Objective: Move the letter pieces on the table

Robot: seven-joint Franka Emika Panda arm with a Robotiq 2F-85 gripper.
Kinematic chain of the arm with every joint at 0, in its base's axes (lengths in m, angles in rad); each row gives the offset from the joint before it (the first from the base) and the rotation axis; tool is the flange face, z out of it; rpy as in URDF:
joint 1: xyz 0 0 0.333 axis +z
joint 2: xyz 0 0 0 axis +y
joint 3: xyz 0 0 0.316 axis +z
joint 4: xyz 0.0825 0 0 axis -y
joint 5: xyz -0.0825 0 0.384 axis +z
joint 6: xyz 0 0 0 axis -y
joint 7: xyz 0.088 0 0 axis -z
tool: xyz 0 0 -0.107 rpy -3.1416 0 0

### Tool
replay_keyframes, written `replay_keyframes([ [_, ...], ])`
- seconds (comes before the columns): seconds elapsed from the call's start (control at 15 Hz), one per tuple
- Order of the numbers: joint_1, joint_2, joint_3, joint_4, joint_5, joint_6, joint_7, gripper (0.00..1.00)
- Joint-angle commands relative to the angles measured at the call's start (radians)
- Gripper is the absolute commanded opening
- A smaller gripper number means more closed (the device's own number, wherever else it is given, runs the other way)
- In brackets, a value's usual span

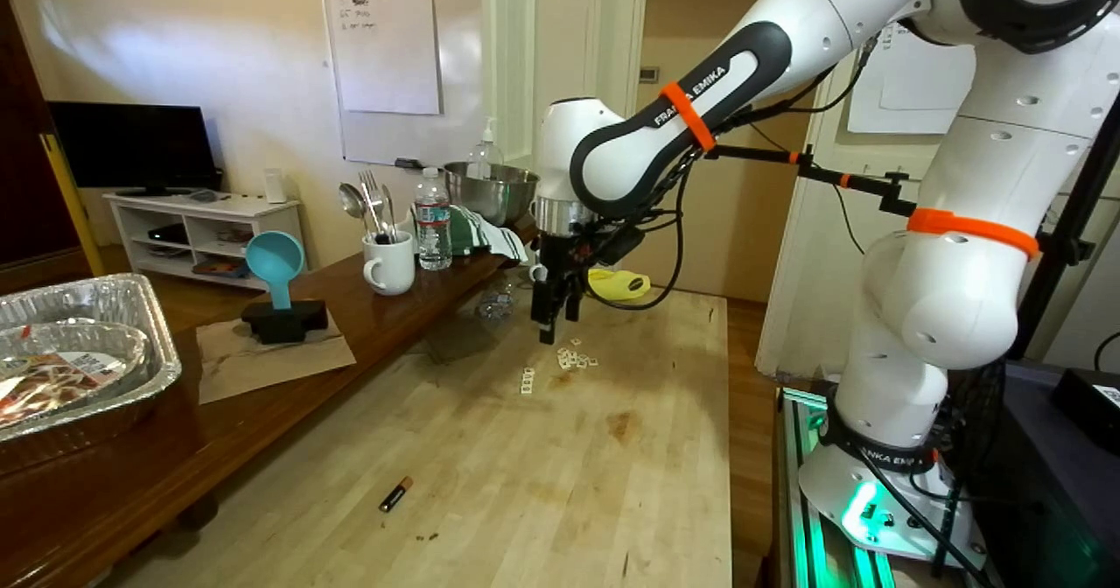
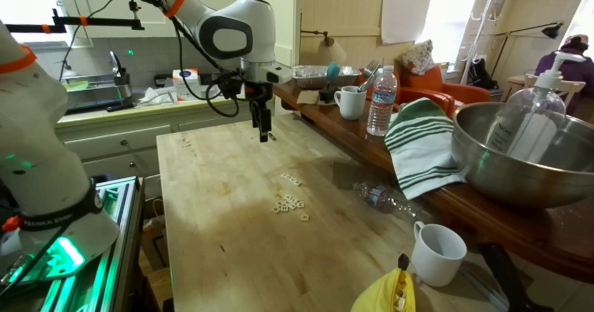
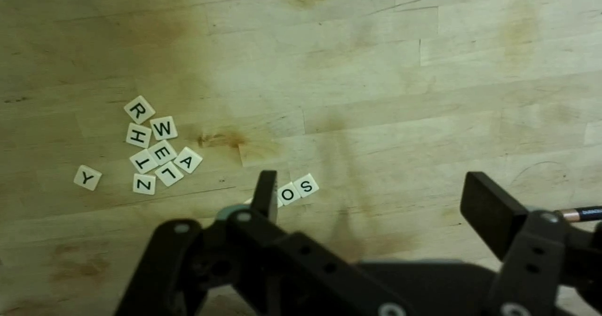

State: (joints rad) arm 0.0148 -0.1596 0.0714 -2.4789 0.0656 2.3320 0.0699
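Trainee: Identify the work surface and nearby materials.

Instructor: The table [image 2: 209, 275] is light wood in strips, with visible grain, dark streaks and brown stains. Alongside runs a ledge [image 1: 262, 413] of glossy dark wood. In an exterior view, taken from the middle of that view, a rounded bowl [image 2: 496, 177] of shiny metal is at three o'clock, a smooth white mug [image 2: 434, 261] at four, and a tapered yellow pouch [image 2: 378, 293] at five. At the bowl's nine o'clock, a striped green-and-white cloth [image 2: 420, 156] hangs in folds. In an exterior view, a foil tray [image 1: 152, 324] with a ribbed wall is at nine o'clock.

Trainee: Gripper condition?

Instructor: The gripper [image 3: 376, 198] is above the table, its flat black fingers [image 3: 489, 212] spread wide.

Trainee: Specify the letter pieces and their position.

Instructor: The letter pieces [image 3: 162, 152] are thin, square, cream-white tiles with black capitals, lying on the table. In the wrist view, the main cluster is at nine o'clock from the middle, its tiles turned at mixed angles, several touching. R, W, E and A are legible. Y lies apart, at eight o'clock from the cluster. A straight row lies between three and four o'clock from it; O and S show, the rest being hidden by a finger. At the row's three o'clock is a battery [image 3: 581, 214], dark with a copper-coloured end.
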Motion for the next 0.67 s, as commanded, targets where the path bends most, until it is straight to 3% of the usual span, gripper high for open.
replay_keyframes([
  [0.0,0.009,0.052,-0.022,0.023,0.028,0.029,-0.029,1.0],
  [0.33,0.006,0.099,-0.037,0.037,0.039,0.084,-0.085,1.0],
  [0.6,0.0,0.16,-0.056,0.058,0.043,0.125,-0.249,1.0],
])
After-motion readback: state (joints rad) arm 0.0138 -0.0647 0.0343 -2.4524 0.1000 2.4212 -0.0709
